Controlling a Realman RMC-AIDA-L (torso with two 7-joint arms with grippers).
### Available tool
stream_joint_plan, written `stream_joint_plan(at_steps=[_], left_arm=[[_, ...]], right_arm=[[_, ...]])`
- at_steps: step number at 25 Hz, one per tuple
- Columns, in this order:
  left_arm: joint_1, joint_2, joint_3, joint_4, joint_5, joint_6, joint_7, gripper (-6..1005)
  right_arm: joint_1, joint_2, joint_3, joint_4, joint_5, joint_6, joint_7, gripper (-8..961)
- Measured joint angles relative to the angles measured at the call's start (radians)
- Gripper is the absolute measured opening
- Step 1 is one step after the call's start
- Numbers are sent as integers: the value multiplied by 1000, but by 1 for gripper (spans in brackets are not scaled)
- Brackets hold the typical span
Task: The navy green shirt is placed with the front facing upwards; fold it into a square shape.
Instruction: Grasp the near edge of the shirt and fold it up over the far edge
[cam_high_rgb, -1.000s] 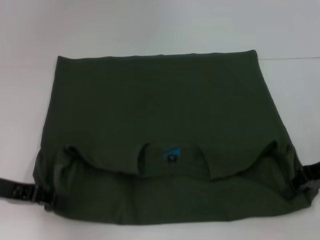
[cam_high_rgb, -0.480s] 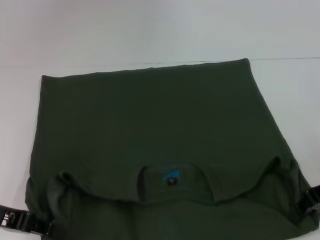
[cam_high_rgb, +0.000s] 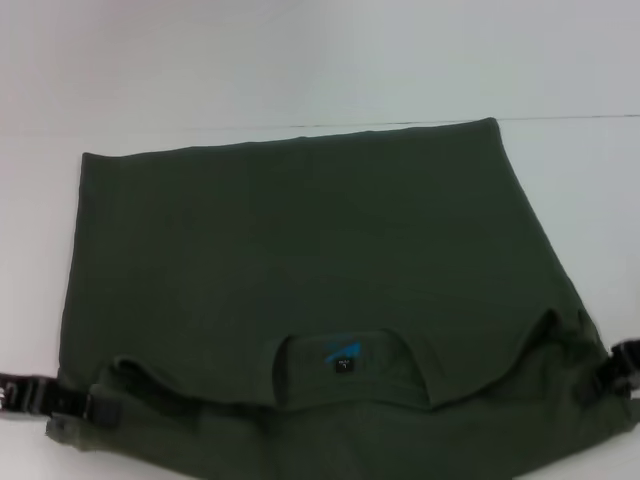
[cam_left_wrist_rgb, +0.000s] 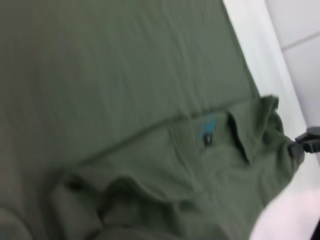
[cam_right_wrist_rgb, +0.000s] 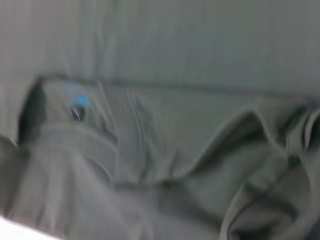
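**Pincers draw the collar edge nearer**

Left pincer (cam_high_rgb: 88, 404) and right pincer (cam_high_rgb: 608, 372) each seem clamped on a shoulder corner of the dark olive-green cotton T-shirt (cam_high_rgb: 300, 260), though cloth hides the fingers. Since a moment ago those corners have crept nearer the robot. Soft, matte fabric bunches around the ribbed collar (cam_high_rgb: 345, 362); the rest lies smooth on the white table (cam_high_rgb: 300, 70).

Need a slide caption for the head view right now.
Both grippers, left gripper and right gripper, grip the navy green shirt at its near corners.
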Motion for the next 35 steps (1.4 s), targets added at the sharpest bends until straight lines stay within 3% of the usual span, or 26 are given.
stream_joint_plan(at_steps=[7, 14, 21, 25, 30, 33, 35], left_arm=[[-8, 15, -100, -6, -53, -26, 33, 55], [-5, 17, -155, -12, -204, -122, 25, 56], [1, 16, -161, -73, -338, -261, 36, 56], [2, 0, -161, -111, -406, -353, 68, 56], [3, -18, -161, -167, -484, -459, 119, 57], [4, -35, -161, -175, -511, -509, 144, 57], [4, -62, -157, -181, -546, -571, 181, 57]], right_arm=[[-6, -42, 89, 9, 132, 22, 5, 109], [3, -51, 152, 9, 227, 114, 21, 113], [-5, -50, 155, 42, 358, 290, 29, 118], [-3, -35, 147, 79, 408, 394, 2, 120], [11, 3, 147, 100, 433, 526, -37, 123], [22, 31, 146, 103, 446, 591, -58, 125], [27, 47, 145, 104, 458, 625, -71, 126]])
